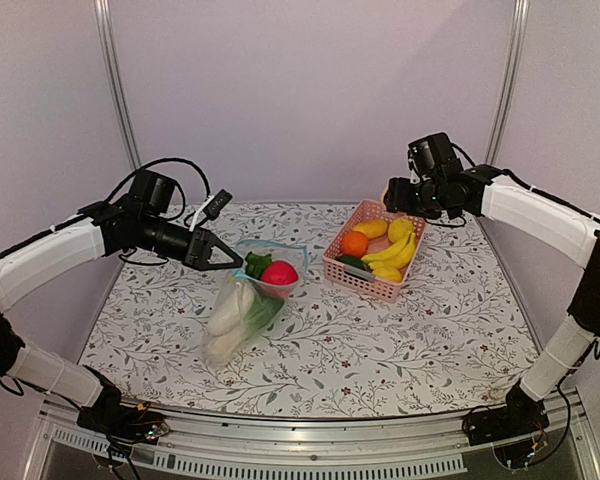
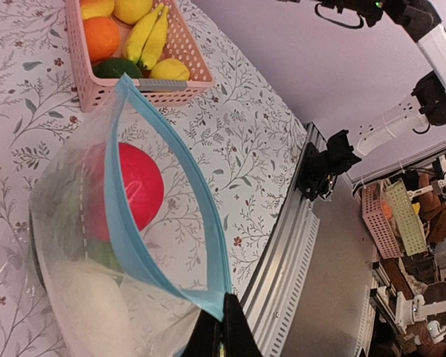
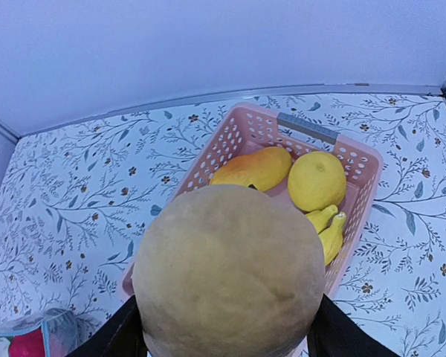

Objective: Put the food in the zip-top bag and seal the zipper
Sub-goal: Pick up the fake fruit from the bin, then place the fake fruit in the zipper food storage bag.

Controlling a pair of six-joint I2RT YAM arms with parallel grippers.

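Left gripper (image 1: 230, 262) is closed tight, pinching one end of the light-blue zipper (image 2: 117, 223) and holding the mouth of the zip-top bag (image 1: 242, 310) up off the desk (image 1: 380, 350). The mouth gapes in a wide loop, unsealed. Inside the bag lie the red-pink fruit (image 2: 137, 186), close to the opening, and the bok choy (image 1: 230, 318), its white stem towards the bag's closed end at about 7 o'clock.

Right gripper (image 1: 392, 196) has its fingers clamped on either side of the pale peach-orange fruit (image 3: 227, 271), which it holds in the air above the pink basket (image 1: 360, 282), over the far corner. That fruit fills most of the right wrist view.

From the bag, the basket sits at about 2 o'clock, near it but not touching. It holds an orange (image 1: 354, 242), a bunch of bananas (image 1: 395, 250), a mango (image 3: 253, 167), a lemon (image 3: 317, 180) and something dark green (image 1: 352, 262) at the near corner. Between bag and basket only bare flowered desk shows.
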